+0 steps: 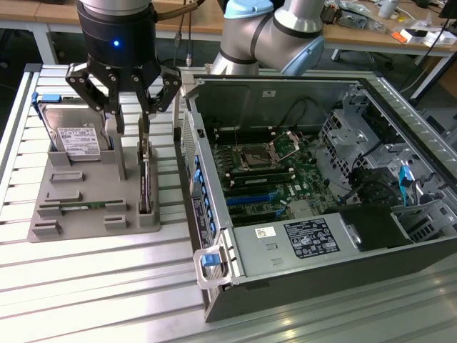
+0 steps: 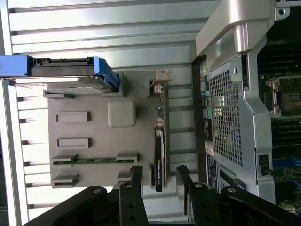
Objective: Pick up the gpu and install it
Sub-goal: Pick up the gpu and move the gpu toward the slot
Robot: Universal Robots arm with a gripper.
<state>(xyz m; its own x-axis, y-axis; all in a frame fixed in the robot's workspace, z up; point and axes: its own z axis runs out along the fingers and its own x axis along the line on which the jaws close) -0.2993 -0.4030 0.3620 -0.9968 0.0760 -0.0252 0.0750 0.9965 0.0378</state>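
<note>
Slatted alu. table (image 1: pixel 86 286) carries everything. On the exterior view's right sits an open PC case (image 1: pixel 285 286), side panel off, w/ the motherboard (image 1: pixel 264 171) exposed inside and a blue latch (image 1: pixel 209 261) on its near corner. The grey UR arm (image 1: pixel 271 32) rises at the far side, behind the case, and reaches over to the exterior view's left. There a grey parts tray (image 1: pixel 78 193) lies flat on the table, just beside the case but apart from it. A silver hard drive (image 1: pixel 78 139) w/ white label leans upright at the tray's far end. The gpu (image 1: pixel 146 182) stands on edge in a slot along the tray's right side, i.e. the side nearest the case, running near-to-far. A thin green RAM stick (image 1: pixel 82 207) lies in a slot at the tray's near end. The gripper (image 1: pixel 131 146) hangs directly over the gpu, black body above and fingers (image 2: pixel 136 181) pointing down. In the wrist view the fingers are only part open, one each side of the card's edge w/ a gap on both sides, gripping nothing. The gpu is seated in its tray slot, not lifted.
</note>
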